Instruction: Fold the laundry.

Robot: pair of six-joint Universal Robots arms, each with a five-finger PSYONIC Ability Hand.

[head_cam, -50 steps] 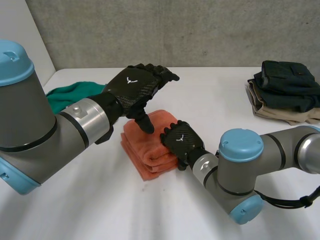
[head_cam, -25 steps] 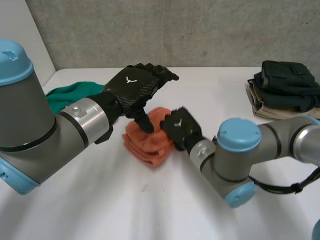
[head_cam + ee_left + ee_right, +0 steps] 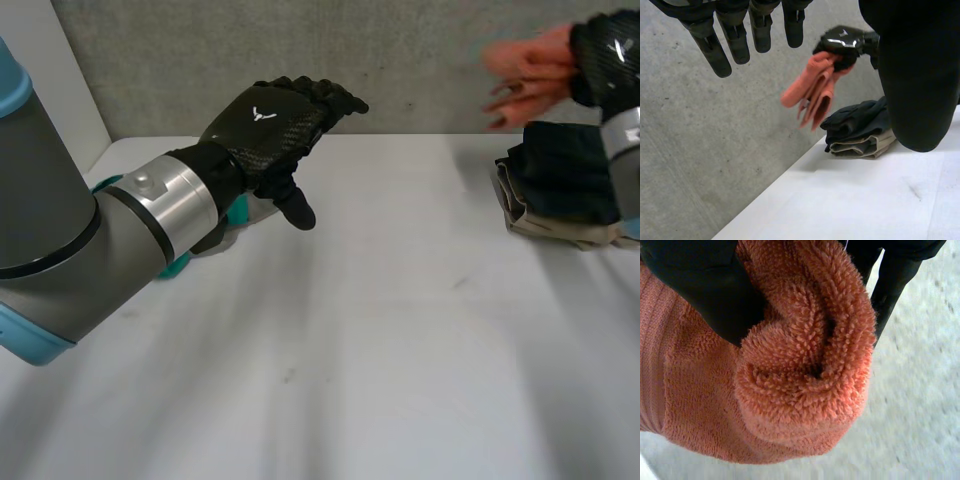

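My right hand [image 3: 606,52] is high at the far right, shut on a folded orange towel [image 3: 524,70] that hangs in the air above a stack of folded clothes [image 3: 566,185]. In the right wrist view the towel [image 3: 805,375] bulges out between the thumb and fingers of that hand [image 3: 695,285]. The left wrist view has the right hand [image 3: 842,42] gripping the towel [image 3: 812,92] over the stack [image 3: 860,130]. My left hand [image 3: 270,125] hovers open over the table's left half, holding nothing; its fingers [image 3: 715,50] are straight.
The stack holds dark garments on top of a beige one, at the table's far right edge. A green cloth [image 3: 238,212] lies behind my left forearm at the back left. A grey wall [image 3: 400,60] runs behind the white table [image 3: 380,340].
My right hand closed on the orange towel, lifted it off the table's middle and carried it up to the far right above the stack. The left hand has stayed about where it was.
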